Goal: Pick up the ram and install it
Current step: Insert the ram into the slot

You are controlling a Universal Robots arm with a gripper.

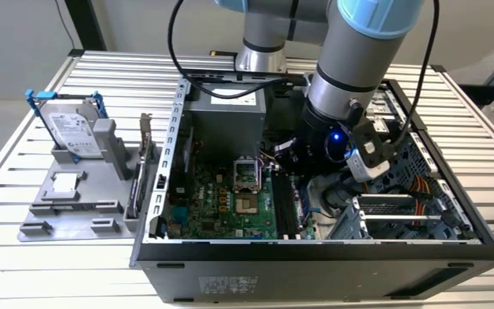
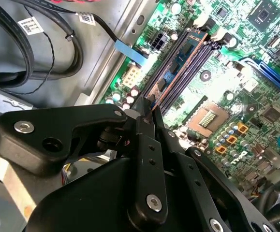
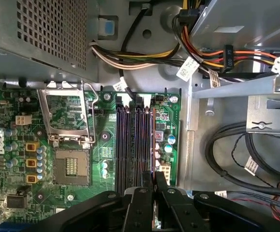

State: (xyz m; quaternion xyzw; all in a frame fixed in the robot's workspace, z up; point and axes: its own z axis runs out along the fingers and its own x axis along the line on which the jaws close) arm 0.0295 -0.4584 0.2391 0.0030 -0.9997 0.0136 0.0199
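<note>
A: Where's the ram (image 2: 178,60)?

B: In the second wrist view it lies along the outermost of the black slots (image 3: 135,145), standing on edge. How deep it sits, I can't tell.

A: And the gripper (image 2: 147,104)?

B: Fingers drawn together over the stick's near end. Clamped or only pressing on its top edge, I can't judge from here.

A: Risk?

B: My guess: uneven seating. A push at one end alone could tilt the stick, leaving the far end high or straining the slot.

A: Arm pose?

B: Reaching steeply down into the open case (image 1: 316,248), wrist low over the motherboard (image 1: 229,206), beside the drive cage.
</note>
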